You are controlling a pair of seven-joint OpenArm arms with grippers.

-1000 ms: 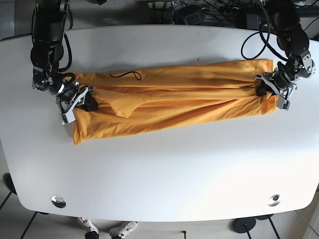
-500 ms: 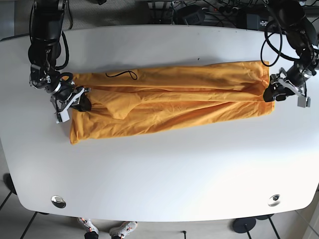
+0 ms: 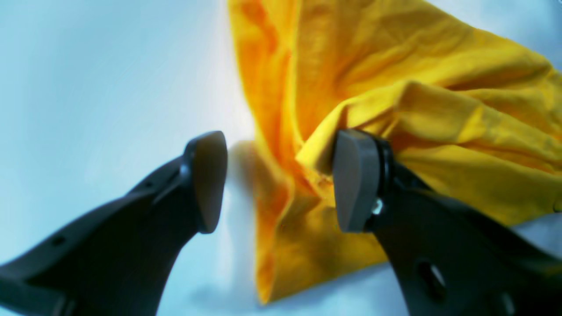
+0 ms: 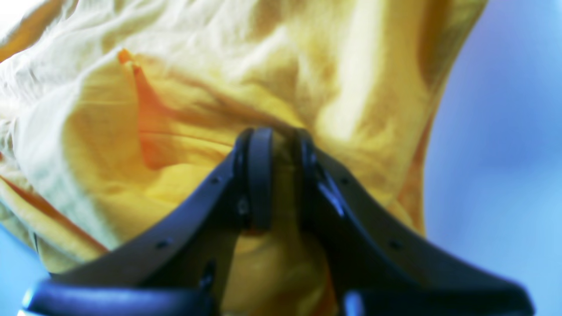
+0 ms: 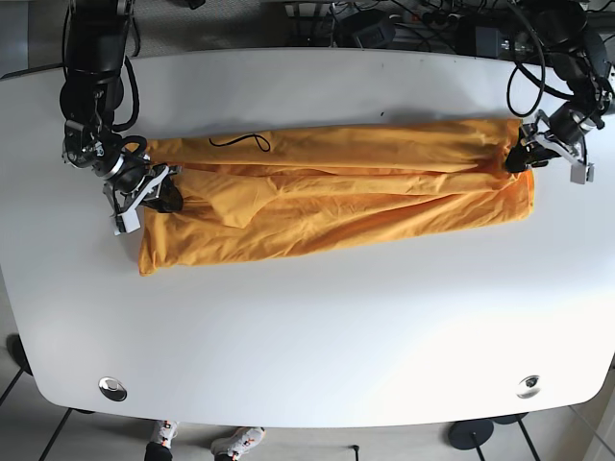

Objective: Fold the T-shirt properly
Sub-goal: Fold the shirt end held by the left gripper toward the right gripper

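Heads up, your left pincer point(image 3: 276, 184) has let go: a second ago it was pinching the hem end of the T-shirt point(image 5: 327, 187), now its jaws stand wide apart with the orange cloth only brushing one pad, and the arm has drifted up toward the far edge of the surface point(image 5: 317, 317). So my read is the stretch-out step is over on that side and you'll need a fresh grab before the next fold.

The right pincer point(image 4: 279, 175) is still clamped shut on a bunch of shirt fabric at the other end, arm angled down low over the cloth near the surface's side edge.

The shirt itself lies as a long band across the far half of the surface, running side to side, already folded lengthwise, with wrinkles through the middle. The left arm now hovers just off the shirt's end corner.
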